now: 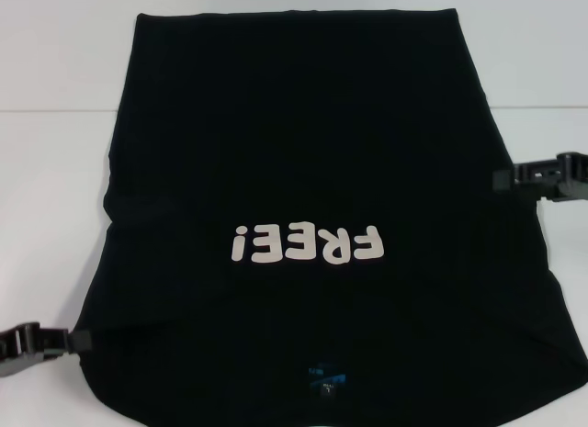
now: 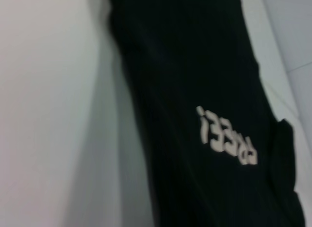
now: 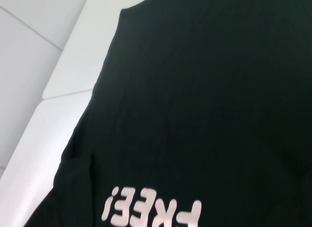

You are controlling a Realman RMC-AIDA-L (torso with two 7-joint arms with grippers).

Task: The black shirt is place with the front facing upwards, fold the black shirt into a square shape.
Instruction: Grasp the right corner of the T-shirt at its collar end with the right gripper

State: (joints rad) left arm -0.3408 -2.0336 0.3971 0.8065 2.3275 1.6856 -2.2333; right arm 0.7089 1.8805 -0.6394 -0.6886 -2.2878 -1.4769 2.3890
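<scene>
Head view: the black shirt (image 1: pixel 294 197) lies flat and front-up on the white desk (image 1: pixel 55 170), its "FREE!" lettering (image 1: pixel 306 244) and blue neck label (image 1: pixel 326 379) toward the robot. The left gripper (image 1: pixel 78 341) touches the shirt's edge beside the neck end; the right gripper (image 1: pixel 501 179) touches the opposite edge, farther from the neck end. The left jaws are shut; whether the right set is apart or clamped, I cannot tell.

Left wrist view: the shirt's long edge runs along bare desk.

Right wrist view: the shirt's same long edge and seamed white panels beyond it.

The sleeves look already tucked in; the next move probably calls for gripping both edges and folding lengthwise.
</scene>
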